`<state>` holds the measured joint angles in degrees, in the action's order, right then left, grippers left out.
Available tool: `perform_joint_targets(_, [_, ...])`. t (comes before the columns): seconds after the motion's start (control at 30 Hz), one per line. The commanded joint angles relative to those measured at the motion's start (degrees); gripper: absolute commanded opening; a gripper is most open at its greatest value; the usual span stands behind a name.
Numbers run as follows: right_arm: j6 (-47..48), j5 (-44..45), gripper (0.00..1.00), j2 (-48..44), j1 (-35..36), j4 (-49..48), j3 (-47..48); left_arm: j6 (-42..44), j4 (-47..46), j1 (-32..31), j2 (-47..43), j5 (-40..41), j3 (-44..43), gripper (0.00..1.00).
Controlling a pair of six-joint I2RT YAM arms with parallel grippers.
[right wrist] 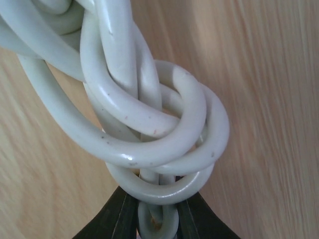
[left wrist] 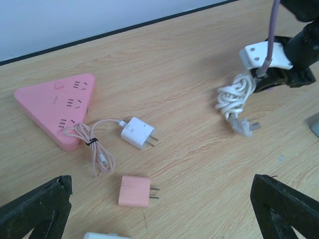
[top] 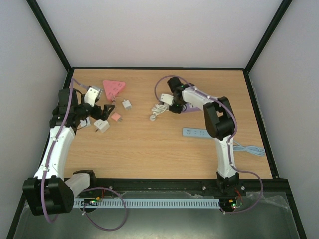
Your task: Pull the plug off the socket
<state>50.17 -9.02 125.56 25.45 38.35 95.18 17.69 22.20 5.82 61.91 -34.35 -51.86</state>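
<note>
My right gripper is shut on a coiled white cable and holds it just over the table's middle back; its plug hangs free, in no socket. In the right wrist view the black fingers pinch the cable's loops. A light blue power strip lies flat just right of it. A pink triangular socket block lies at the back left, with nothing plugged into it. My left gripper is open and empty, with its fingers wide apart above a pink adapter.
A white charger with a tied pink cord lies beside the pink block. A white adapter sits near the left gripper. The blue strip's cable lies coiled near the right edge. Black frame rails border the table.
</note>
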Motion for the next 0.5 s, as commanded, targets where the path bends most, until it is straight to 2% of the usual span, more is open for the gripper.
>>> perform_joint_targets(0.0, [2.0, 3.9, 0.18, -1.5, -5.6, 2.8, -4.1, -1.1, -0.4, 0.2, 0.9, 1.3, -0.8, 1.0])
perform_joint_targets(0.47, [6.6, 3.7, 0.2, -4.9, -20.6, 2.4, -10.1, -1.3, 1.0, 0.2, 2.1, 1.1, -1.8, 1.0])
